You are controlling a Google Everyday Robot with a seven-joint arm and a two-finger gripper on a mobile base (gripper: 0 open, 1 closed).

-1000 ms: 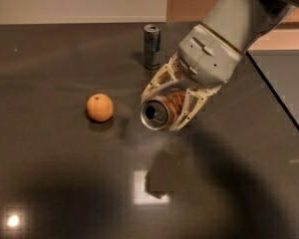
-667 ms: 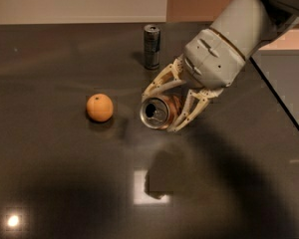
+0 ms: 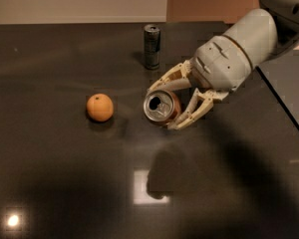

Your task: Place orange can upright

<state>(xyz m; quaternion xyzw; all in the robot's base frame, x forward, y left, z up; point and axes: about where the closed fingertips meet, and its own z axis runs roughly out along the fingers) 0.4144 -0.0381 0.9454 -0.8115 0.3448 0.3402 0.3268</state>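
The orange can (image 3: 162, 108) is held in my gripper (image 3: 165, 103) above the dark table (image 3: 55, 173), near its middle. The can lies tilted on its side, its silver top with the pull-tab opening facing the camera and slightly left. The cream-coloured fingers (image 3: 189, 114) close around the can's body from above and below. The arm reaches in from the upper right. The can's shadow falls on the table below it.
A slim dark silver-grey can (image 3: 151, 47) stands upright at the back of the table, behind the gripper. A round orange fruit (image 3: 99, 107) rests on the table left of the held can. The table's right edge (image 3: 284, 108) runs diagonally under the arm.
The arm has shifted a little to the right and swung back; the held can stays at nearly the same spot but has turned more upright. The fruit and the slim can have not moved.
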